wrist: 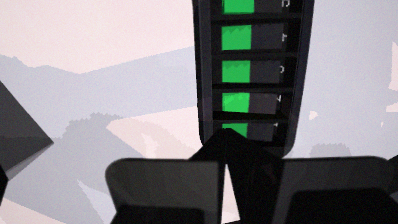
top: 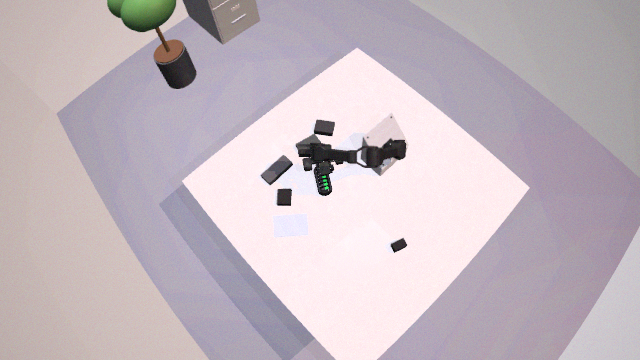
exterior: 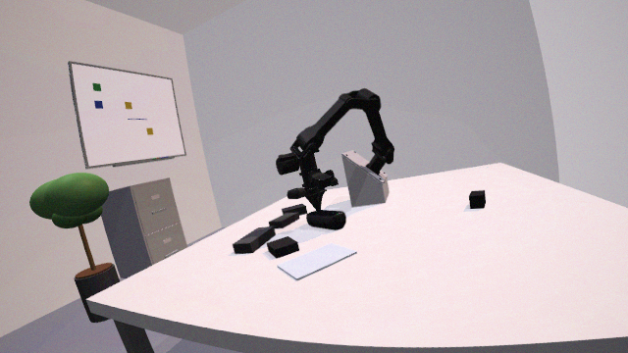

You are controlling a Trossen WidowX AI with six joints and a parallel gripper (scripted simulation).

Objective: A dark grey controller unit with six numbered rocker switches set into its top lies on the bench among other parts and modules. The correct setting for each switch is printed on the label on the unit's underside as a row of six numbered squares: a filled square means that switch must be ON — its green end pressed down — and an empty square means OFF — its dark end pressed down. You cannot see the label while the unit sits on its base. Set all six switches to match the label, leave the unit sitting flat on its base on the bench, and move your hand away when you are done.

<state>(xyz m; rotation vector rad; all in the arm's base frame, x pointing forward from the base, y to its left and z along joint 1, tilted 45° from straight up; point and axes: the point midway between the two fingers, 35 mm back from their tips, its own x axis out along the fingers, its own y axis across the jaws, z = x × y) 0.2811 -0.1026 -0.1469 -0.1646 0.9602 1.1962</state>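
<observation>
The dark grey controller unit (top: 328,181) (exterior: 328,220) (wrist: 205,75) sits on its base on the bench, switches facing up, label hidden. In the wrist view the switches' green ends are on the left and numbers on the right. Switch 1 (wrist: 257,131) is nearest the fingers and partly covered; switch 2 (wrist: 250,104) looks tilted differently from switch 3 (wrist: 250,71). Switch 5 (wrist: 250,6) is cut by the top edge; switch 6 is out of view there. My gripper (exterior: 319,210) (wrist: 224,134) is shut and empty, its tips at the unit's near end by switch 1. Whether they touch is unclear.
Dark modules lie beside the unit: a long one (top: 277,170) (exterior: 254,240), a small one (top: 284,197) (exterior: 283,246) and another (top: 324,127). A pale flat sheet (top: 291,225) (exterior: 317,261) and a separate black block (top: 398,245) (exterior: 477,199) also lie there. A grey wedge (exterior: 363,188) stands at the arm's base.
</observation>
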